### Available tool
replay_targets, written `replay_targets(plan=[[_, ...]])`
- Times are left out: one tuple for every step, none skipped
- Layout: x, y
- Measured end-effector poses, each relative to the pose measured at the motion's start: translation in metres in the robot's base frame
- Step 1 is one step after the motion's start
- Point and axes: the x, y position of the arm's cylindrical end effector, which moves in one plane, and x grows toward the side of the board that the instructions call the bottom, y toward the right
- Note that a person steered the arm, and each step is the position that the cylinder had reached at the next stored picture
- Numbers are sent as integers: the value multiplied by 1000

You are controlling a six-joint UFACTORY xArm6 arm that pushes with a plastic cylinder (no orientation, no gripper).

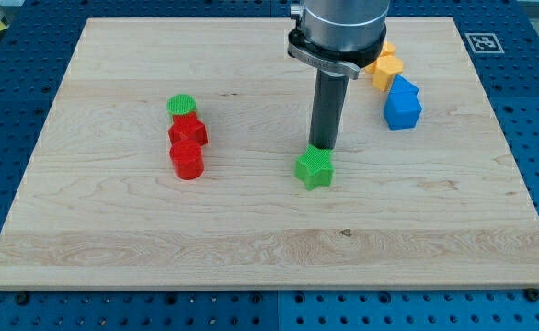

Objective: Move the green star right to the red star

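The green star (315, 168) lies near the middle of the wooden board. My tip (323, 147) stands right at the star's upper edge, touching it or nearly so. The red star (189, 134) lies to the view's left, about 135 pixels from the green star. It sits in a tight column between a green round block (183, 105) above it and a red round block (187, 161) below it.
A blue block (402, 103) and yellow blocks (385, 68) lie at the view's upper right, partly behind the arm's body (339, 28). The wooden board (269, 239) rests on a blue perforated table.
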Motion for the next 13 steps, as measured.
replay_targets(plan=[[0,0],[7,4],[8,4],[8,12],[8,28],[24,45],[45,58],[76,61],[95,52],[93,36],[82,26],[81,25],[78,19]])
